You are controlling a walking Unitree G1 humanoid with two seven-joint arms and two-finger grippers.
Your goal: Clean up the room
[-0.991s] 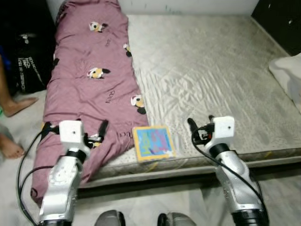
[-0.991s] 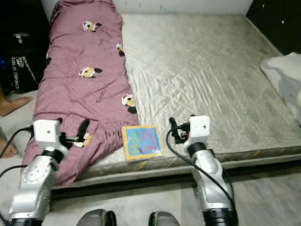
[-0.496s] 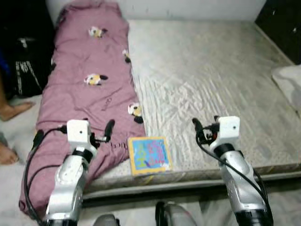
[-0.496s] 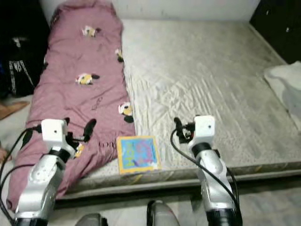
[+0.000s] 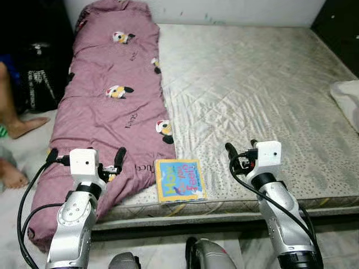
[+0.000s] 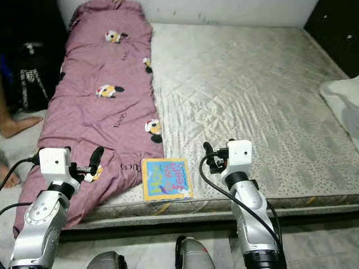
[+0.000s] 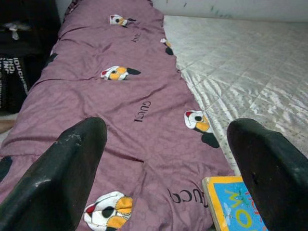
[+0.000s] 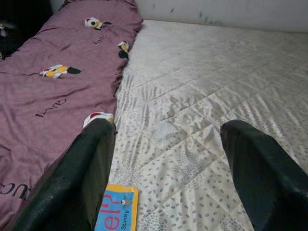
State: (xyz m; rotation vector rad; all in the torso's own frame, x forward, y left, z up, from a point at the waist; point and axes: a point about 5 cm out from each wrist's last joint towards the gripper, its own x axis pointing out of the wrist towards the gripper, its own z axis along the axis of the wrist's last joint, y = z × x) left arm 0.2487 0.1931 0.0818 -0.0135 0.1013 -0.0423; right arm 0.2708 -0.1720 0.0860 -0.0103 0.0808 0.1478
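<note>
Head stereo pair: 2 eyes set high, facing forward and down over the mattress [image 5: 252, 84] from its near edge; both cover the same bed, blanket [image 5: 112, 106] and book [image 5: 179, 179]. Left wrist camera: low and close, looking along its fingers [image 7: 72, 168] up the blanket, book corner in shot. Right wrist camera: low and close, looking along its fingers [image 8: 89, 178] across the mattress; shares blanket edge and book with the left wrist view.
</note>
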